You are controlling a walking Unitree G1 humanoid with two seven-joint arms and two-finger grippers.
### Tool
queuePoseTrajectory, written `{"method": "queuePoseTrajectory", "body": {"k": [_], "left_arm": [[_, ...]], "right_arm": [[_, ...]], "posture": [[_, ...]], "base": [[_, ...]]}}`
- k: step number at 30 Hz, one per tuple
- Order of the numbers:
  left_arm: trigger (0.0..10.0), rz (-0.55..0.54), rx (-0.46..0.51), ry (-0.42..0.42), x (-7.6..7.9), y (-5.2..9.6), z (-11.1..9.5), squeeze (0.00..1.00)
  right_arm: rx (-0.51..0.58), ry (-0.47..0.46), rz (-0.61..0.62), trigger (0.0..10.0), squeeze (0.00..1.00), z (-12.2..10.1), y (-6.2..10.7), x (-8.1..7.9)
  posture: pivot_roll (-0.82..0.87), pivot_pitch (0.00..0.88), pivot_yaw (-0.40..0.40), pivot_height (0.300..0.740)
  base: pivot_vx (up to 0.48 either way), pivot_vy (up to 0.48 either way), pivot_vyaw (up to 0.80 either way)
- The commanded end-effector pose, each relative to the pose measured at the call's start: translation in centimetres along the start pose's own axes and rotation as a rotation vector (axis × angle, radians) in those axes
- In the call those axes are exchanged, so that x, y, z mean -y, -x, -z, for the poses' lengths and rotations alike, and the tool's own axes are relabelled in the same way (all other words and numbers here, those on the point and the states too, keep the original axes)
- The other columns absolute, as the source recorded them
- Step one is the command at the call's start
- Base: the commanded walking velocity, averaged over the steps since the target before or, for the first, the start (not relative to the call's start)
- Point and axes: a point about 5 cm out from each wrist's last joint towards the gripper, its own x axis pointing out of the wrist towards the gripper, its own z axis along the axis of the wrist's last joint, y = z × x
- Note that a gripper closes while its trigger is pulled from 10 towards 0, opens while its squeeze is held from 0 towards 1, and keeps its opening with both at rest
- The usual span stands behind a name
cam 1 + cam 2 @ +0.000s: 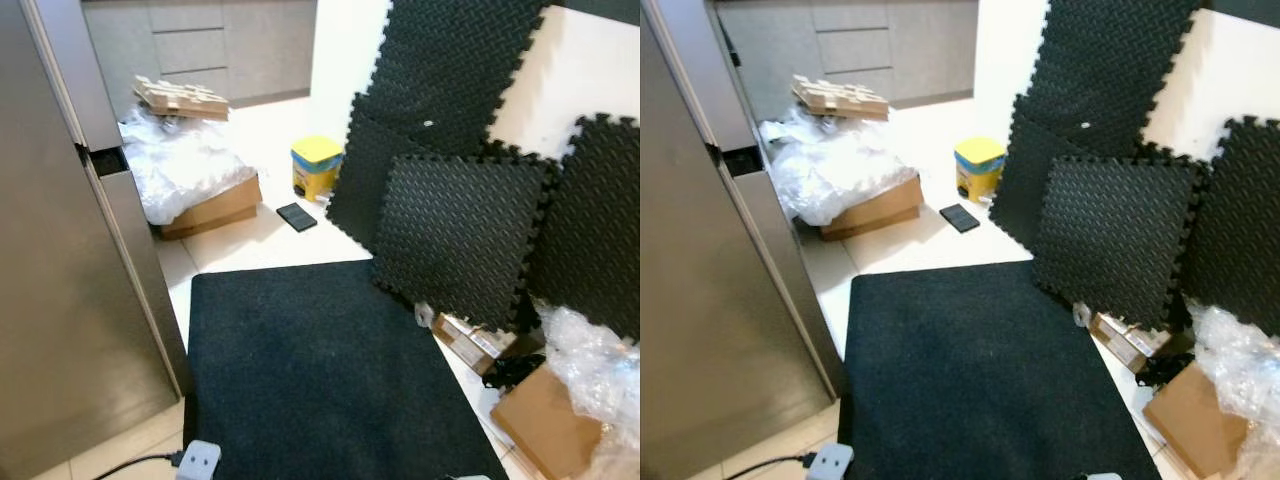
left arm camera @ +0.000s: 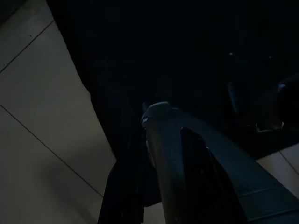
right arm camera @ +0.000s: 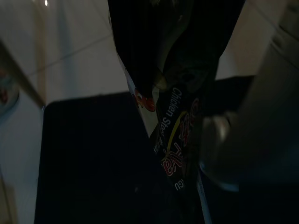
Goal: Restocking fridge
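Note:
The tall steel fridge (image 1: 60, 300) stands at my left with its doors closed. In the right wrist view, my right gripper (image 3: 173, 70) hangs low over the black floor mat (image 3: 93, 163), shut on a dark packet (image 3: 180, 140) with red and yellow lettering that reads "Chicken Stock". The left wrist view is dark; my left gripper (image 2: 147, 140) hangs idle above the edge of the mat and pale floor tiles (image 2: 42, 116).
A black mat (image 1: 320, 380) covers the floor ahead. Black foam tiles (image 1: 460, 220) lean on the right wall. Cardboard boxes and plastic wrap (image 1: 190, 170) lie beside the fridge, more at lower right (image 1: 545, 420). A yellow tub (image 1: 316, 165) stands beyond. Part of my left arm shows at lower left.

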Motion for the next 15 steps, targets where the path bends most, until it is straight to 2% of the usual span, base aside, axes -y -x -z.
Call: {"method": "queuePoseTrajectory", "body": {"k": [1, 15], "left_arm": [[10.0, 0.037, -0.096, 0.028, 1.19, 0.24, 2.52, 0.0], [10.0, 0.004, -0.088, 0.054, 0.9, 0.28, 2.51, 0.0]], "right_arm": [[0.001, 0.003, 0.014, 10.0, 0.0, 0.12, 0.11, 0.54], [-0.004, 0.016, -0.006, 10.0, 0.0, 0.32, 0.12, 0.35]], "posture": [[0.06, 0.0, -0.057, 0.74], [0.06, 0.0, -0.058, 0.74]], "base": [[0.0, 0.0, 0.0], [0.0, 0.0, 0.0]]}}
